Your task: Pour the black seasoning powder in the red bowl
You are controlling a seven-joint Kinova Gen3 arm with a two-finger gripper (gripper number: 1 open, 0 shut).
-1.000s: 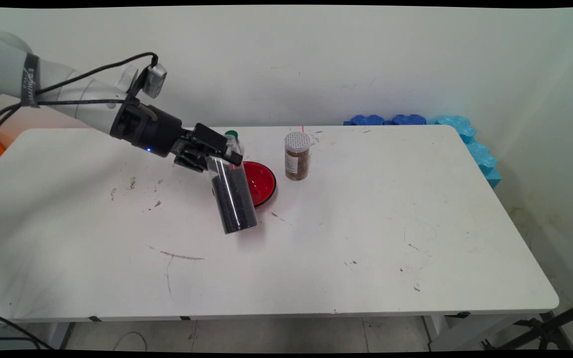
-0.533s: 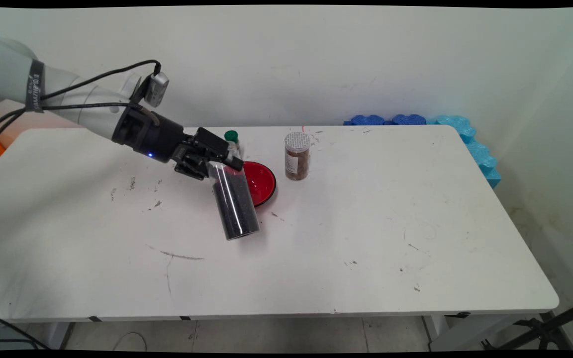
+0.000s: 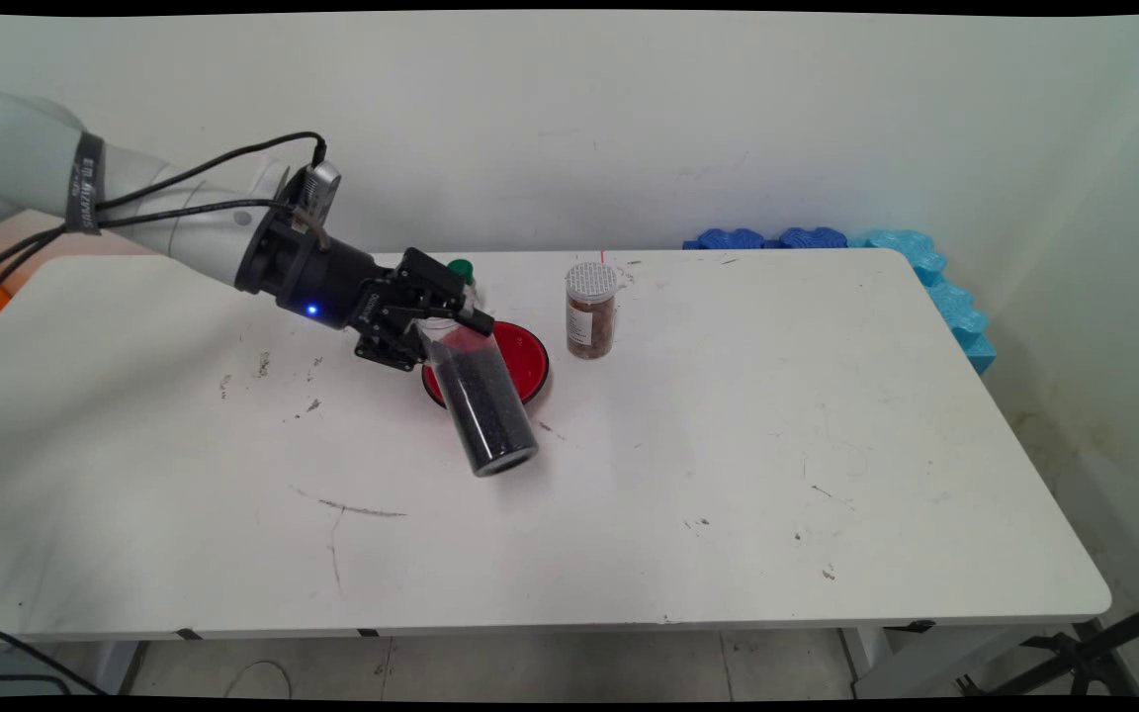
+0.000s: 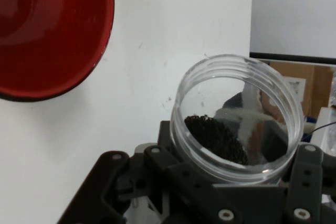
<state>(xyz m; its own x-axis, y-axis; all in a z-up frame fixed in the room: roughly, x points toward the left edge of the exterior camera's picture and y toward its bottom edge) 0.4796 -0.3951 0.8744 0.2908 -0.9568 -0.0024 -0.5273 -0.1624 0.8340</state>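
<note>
Gripping tilted jar (image 3: 479,400) of dark grains | beside red bowl (image 3: 528,353)

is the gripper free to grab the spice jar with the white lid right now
Probably not as things stand: the gripper is already shut on a clear jar of dark grains, tilted over the red bowl. The spice jar stands unobstructed beyond the bowl.

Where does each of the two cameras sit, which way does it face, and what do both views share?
Main view: fixed above the table's near side, looking down across the white table to the wall; arm and gripper enter from the left.
Hand view: on the hand, looking along the gripper; black linkage shows below.
Shared: clear jar of dark grains, red bowl.
</note>
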